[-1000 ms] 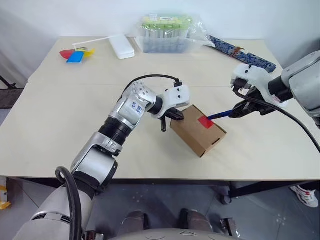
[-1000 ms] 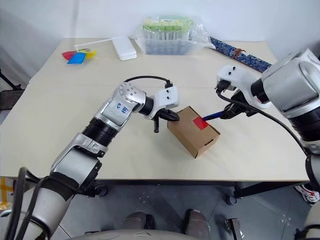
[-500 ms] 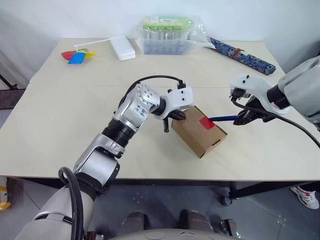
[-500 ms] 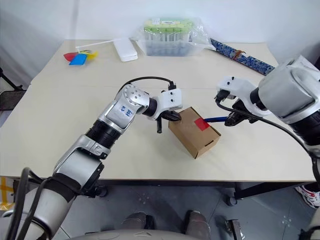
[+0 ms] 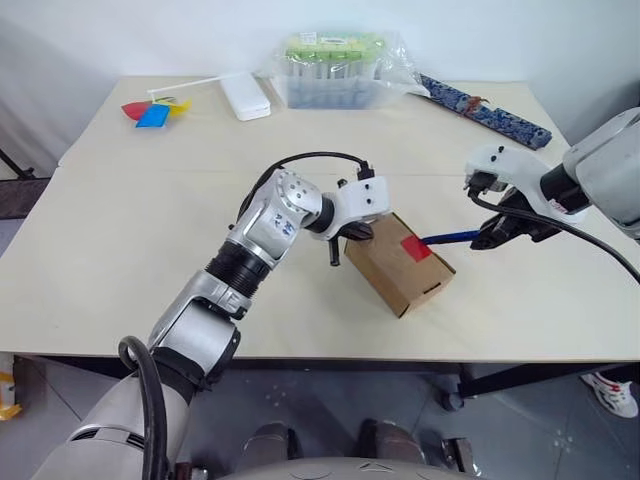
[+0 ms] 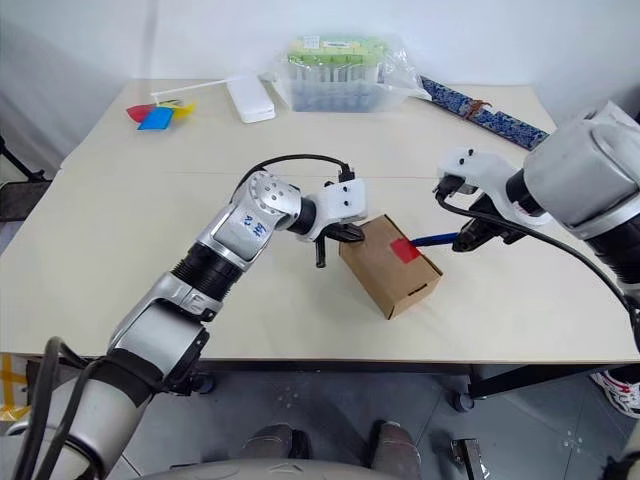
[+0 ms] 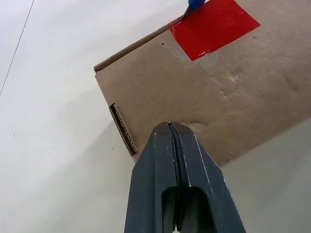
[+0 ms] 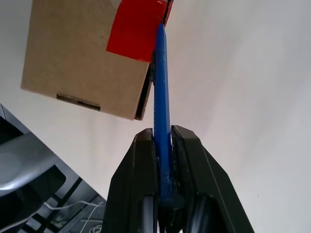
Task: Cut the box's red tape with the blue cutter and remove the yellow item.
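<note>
Currently your closed, empty left gripper (image 5: 336, 243) braces the small brown cardboard box (image 5: 397, 262) mid-table, likely so it won't slide; your right gripper (image 8: 163, 141) clamps the slim blue cutter (image 8: 161, 87), tip at the red tape (image 7: 214, 25) edge.

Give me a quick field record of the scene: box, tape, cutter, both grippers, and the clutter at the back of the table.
box: brown carton lying on the table, flaps closed
red tape: on the top face at the edge nearest the cutter, looks partly cut
blue cutter: tip at the tape's edge
right gripper: shut on the blue cutter
left gripper: shut, empty, fingertips at the carton's opposite side
yellow item: not visible
back of table: pinwheel, white case, wrapped container, patterned strip
</note>
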You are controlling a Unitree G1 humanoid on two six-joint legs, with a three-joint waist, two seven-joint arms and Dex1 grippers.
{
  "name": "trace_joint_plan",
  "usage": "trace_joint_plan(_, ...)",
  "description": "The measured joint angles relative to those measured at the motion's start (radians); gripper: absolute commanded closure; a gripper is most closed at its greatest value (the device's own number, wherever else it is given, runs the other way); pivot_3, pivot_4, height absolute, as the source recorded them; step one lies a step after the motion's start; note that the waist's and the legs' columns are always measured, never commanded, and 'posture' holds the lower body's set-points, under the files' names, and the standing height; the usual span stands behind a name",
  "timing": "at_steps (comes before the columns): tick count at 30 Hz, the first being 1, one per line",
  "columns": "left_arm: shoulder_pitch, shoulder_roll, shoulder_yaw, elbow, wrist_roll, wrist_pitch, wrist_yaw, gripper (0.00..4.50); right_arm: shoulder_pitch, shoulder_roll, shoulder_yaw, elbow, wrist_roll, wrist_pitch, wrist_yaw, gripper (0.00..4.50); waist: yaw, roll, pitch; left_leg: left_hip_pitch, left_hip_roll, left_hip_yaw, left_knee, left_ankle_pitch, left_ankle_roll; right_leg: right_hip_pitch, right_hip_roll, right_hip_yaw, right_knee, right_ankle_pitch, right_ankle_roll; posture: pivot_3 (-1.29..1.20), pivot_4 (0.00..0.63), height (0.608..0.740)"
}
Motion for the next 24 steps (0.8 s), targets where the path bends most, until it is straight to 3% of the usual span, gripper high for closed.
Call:
trace_joint_plan(10, -0.001, -0.009, 0.0, 0.005, 0.006, 0.0, 0.009, 4.5, -0.093, 0.057, 0.03, 0.062, 0.101, 0.186, -0.061, 4.34, -0.002, 0.0, 0.0, 0.0, 0.001, 0.0, 0.0, 0.0, 0.0, 0.0, -0.001, 0.0, 0.0, 0.0, 0.0, 0.0, 0.15, 0.74)
trace_joint_plan(24, -0.021, -0.057, 0.0, 0.052, 0.016, -0.001, 0.042, 4.5, -0.105, -0.026, 0.129, -0.027, 0.18, 0.183, -0.118, 4.34, 0.007, 0.0, -0.001, 0.0, 0.001, -0.001, 0.0, -0.001, 0.002, 0.002, -0.002, -0.001, -0.001, 0.0, 0.0, 0.0, 0.15, 0.74)
